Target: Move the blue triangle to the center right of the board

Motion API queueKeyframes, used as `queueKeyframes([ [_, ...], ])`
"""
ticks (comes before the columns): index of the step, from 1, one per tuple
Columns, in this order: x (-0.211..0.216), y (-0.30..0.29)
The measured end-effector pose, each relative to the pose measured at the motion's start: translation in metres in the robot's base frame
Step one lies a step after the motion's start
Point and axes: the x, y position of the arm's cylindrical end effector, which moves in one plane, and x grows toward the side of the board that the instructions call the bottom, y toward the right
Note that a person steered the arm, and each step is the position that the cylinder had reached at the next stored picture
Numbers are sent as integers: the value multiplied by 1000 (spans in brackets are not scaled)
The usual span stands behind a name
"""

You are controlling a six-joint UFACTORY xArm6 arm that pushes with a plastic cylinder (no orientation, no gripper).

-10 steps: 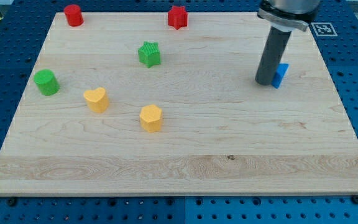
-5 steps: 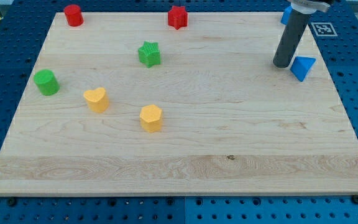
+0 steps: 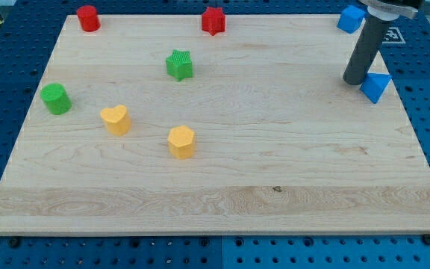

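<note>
The blue triangle (image 3: 376, 87) sits at the right edge of the wooden board (image 3: 275, 164), in the upper right of the frame, just above the board's mid-height. My tip (image 3: 354, 80) rests on the board at the triangle's left side, touching it or very nearly so; the dark rod rises from there toward the frame's top edge. The rod ends in a plain point with nothing to open or close, and it holds nothing.

A blue cube-like block (image 3: 350, 18) lies in the board's top right corner, just left of the rod's upper part and well above the triangle.

6 other blocks are spread over the left half and top of the board. A red star (image 3: 213, 20) stands at the top centre, and a red cylinder (image 3: 88, 17) at the upper left corner. A green star (image 3: 178, 65) sits below and left of the red star. A green cylinder (image 3: 55, 99) stands near the left edge. A yellow heart (image 3: 116, 119) and a yellow hexagonal block (image 3: 181, 141) lie left of centre, near each other but apart.

No containers appear on the board; it rests on a blue perforated table (image 3: 424, 149).
</note>
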Motion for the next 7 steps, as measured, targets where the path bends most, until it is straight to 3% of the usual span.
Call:
queueKeyframes([
  [5, 7, 8],
  [6, -12, -11],
  [7, -40, 11],
])
